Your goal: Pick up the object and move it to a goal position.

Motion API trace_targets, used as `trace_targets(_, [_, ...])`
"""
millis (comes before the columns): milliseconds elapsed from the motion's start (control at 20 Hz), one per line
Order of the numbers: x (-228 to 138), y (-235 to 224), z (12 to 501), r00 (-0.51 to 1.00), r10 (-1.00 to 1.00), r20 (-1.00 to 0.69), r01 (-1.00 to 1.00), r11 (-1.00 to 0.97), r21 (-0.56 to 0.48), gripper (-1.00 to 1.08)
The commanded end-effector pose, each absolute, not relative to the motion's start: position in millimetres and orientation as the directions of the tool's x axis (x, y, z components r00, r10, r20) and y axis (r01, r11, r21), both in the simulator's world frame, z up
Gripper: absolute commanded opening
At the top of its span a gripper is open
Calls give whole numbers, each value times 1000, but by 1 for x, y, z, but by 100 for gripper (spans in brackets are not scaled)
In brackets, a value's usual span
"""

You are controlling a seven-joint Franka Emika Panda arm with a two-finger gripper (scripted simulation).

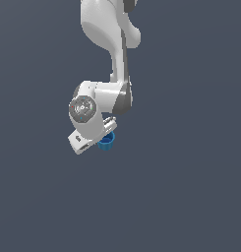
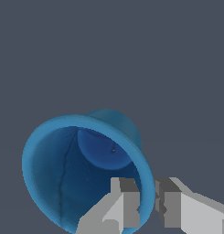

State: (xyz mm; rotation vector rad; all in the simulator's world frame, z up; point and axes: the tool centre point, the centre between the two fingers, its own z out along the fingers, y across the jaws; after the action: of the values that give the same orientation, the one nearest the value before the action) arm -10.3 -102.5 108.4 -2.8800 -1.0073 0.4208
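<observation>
Gripper (image 2: 147,201) narrow, pinching blue cup (image 2: 63,173) rim wall; likely light, rigid, thin-walled; may pivot in grip.

Cup (image 2: 63,183) wall between claw (image 2: 147,201) fingers; one finger inside cup.

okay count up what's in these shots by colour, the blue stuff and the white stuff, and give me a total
Blue: 1, the cup, its wall pinched between the tool's fingers.
White: 1, the robot arm with its tool.
Total: 2
</observation>
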Motion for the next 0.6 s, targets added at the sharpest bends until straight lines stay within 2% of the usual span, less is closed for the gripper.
trace_targets(0, [-2, -97, 126, 749, 620, -233, 604, -784, -145, -100])
trace_targets(550, [23, -82, 178, 749, 620, -233, 604, -784, -145, -100])
